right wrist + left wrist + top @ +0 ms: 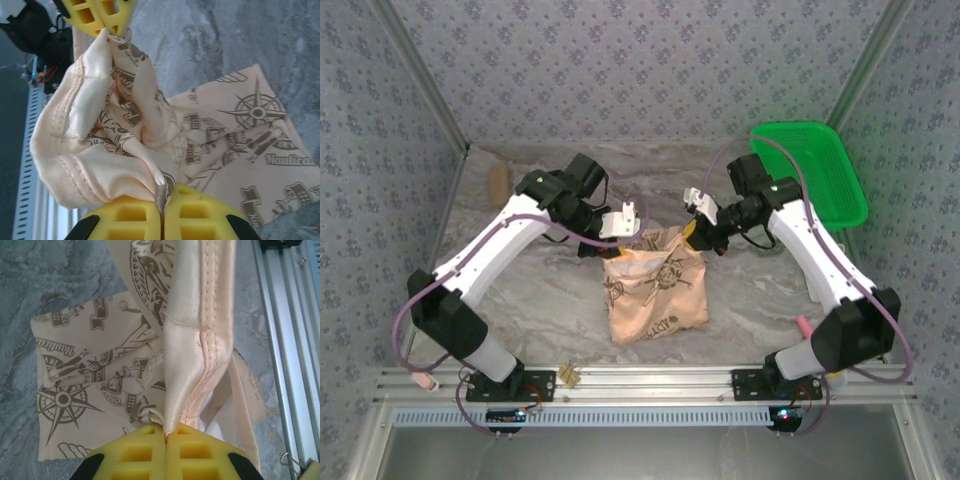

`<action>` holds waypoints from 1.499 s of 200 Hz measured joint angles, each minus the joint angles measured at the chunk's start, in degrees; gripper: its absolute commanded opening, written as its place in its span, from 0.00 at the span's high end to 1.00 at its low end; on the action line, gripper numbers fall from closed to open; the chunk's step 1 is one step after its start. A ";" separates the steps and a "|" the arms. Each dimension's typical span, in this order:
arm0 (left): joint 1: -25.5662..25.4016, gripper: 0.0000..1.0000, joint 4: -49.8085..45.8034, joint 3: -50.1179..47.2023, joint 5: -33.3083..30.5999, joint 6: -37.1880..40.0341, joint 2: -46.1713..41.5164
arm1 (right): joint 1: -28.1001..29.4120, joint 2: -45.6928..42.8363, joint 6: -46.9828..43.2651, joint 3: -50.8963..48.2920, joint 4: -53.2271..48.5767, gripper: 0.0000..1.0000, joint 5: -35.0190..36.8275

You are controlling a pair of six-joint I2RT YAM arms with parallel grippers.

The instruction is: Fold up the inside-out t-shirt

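At the left, the left arm's yellow-padded two-finger gripper (165, 432) has its pads pressed together on a pinch of the soft tan-beige t-shirt with dark brown compass prints (95, 375). The pinch is at a stitched hem where the paler, shinier cream reverse shows. From above, this gripper (625, 222) sits over the shirt's far left corner.

The t-shirt (655, 285) is held up mid-table over the grey marbled tabletop (520, 300), between the two arms. Its far edge is lifted and bunched, and the near part hangs from it.

The right arm's yellow-padded gripper (162, 195) is likewise clamped on a thin pleat of the same hem region (90, 150), over the far right corner (695, 228). The cloth sags in a loose pouch between the two grips.

The shirt looks light and limp, so it will probably drape wherever it is unsupported and hold no crease by itself. The reverse has a sheen that may slip between pads (a thin pinch seems the likelier to slide out). The double-stitched hem and the corners are probably the surest places to hold, being thicker and easier to pull taut.

At the far right, a green plastic mesh basket (810, 170) stands well apart from the shirt.
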 measured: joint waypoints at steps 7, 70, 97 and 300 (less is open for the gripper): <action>0.96 0.99 0.20 0.55 0.50 0.17 1.66 | -0.48 1.86 -0.04 0.37 0.87 1.00 -0.02; 11.19 0.16 8.20 11.82 3.39 -6.21 24.48 | -3.82 22.93 13.86 3.26 19.63 0.53 8.66; 16.61 0.07 16.35 17.55 5.09 -22.53 32.09 | -5.35 30.36 28.09 7.23 25.79 0.46 16.02; 13.57 0.25 29.73 -9.55 -5.11 -57.20 23.85 | -0.02 33.18 52.13 1.66 29.99 0.86 33.24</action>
